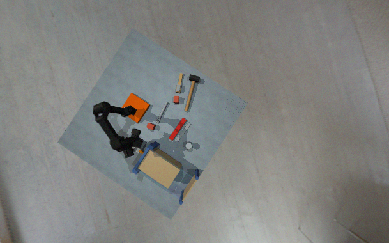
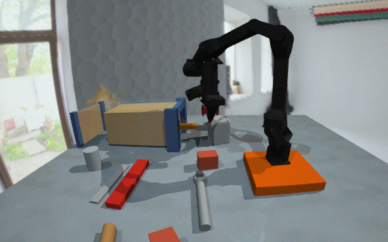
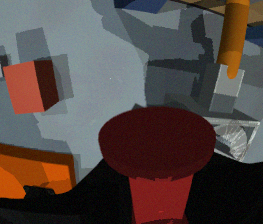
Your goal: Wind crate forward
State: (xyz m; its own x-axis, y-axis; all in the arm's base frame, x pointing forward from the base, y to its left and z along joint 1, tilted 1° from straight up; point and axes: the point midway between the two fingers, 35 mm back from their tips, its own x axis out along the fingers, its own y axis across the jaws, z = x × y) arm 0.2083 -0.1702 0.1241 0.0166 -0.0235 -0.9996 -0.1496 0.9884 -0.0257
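My gripper (image 1: 142, 146) (image 2: 213, 118) is shut on the winch handle's red knob (image 2: 204, 110) (image 3: 157, 140), which fills the lower middle of the wrist view. The handle's grey arm (image 2: 216, 120) lies over the top of the grey winch (image 2: 220, 134) (image 3: 256, 131). The key hole is hidden. An orange strap (image 2: 187, 126) (image 3: 233, 35) runs from the winch to the crate. The tan crate (image 1: 159, 167) (image 2: 136, 128) sits flat, its front end at the blue frame (image 1: 152, 146) (image 2: 172, 132). The post hides whether they touch.
A tan end panel (image 1: 189, 189) (image 2: 89, 124) stands behind the crate, with a gap between. Red blocks (image 1: 151, 126) (image 2: 208, 160) (image 3: 27, 87), a grey tool (image 1: 163, 112) (image 2: 202, 204), a red bar (image 1: 177, 129) (image 2: 128, 185), a grey cylinder (image 1: 188, 146) (image 2: 92, 158) and a hammer (image 1: 190, 96) lie about.
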